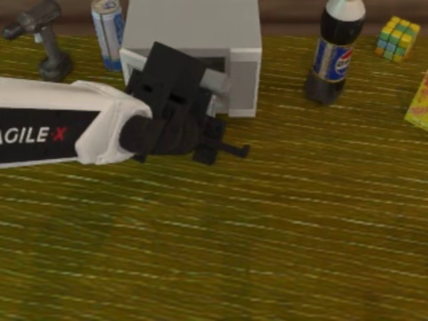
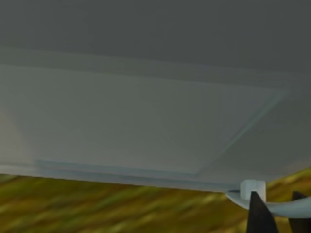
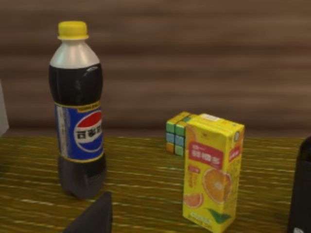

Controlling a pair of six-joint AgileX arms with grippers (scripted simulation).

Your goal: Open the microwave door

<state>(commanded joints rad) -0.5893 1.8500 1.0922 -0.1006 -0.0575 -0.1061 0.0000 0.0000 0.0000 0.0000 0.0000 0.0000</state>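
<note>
Top view: microwave sits at the far edge of the tabletop, with my left arm reaching across to its front. Left gripper hangs just in front of the microwave, wrist body covering most of the microwave door, which looks swung slightly out from the body. Left wrist view fills with the pale door panel; two dark fingertips straddle a thin light strip with a small block on it, which I judge to be the door's handle. Gripper reads as clenched on that strip, though actual contact is hard to confirm. To do this well: keep the hold firm, pull along an arc about the hinge, not straight back, so the strip doesn't slip out. Soda can beside the microwave is a collision risk for the forearm. Right arm parked out of the top view; its wrist view faces the cola bottle near the microwave, and I cannot tell whether its fingers are apart or together.
</note>
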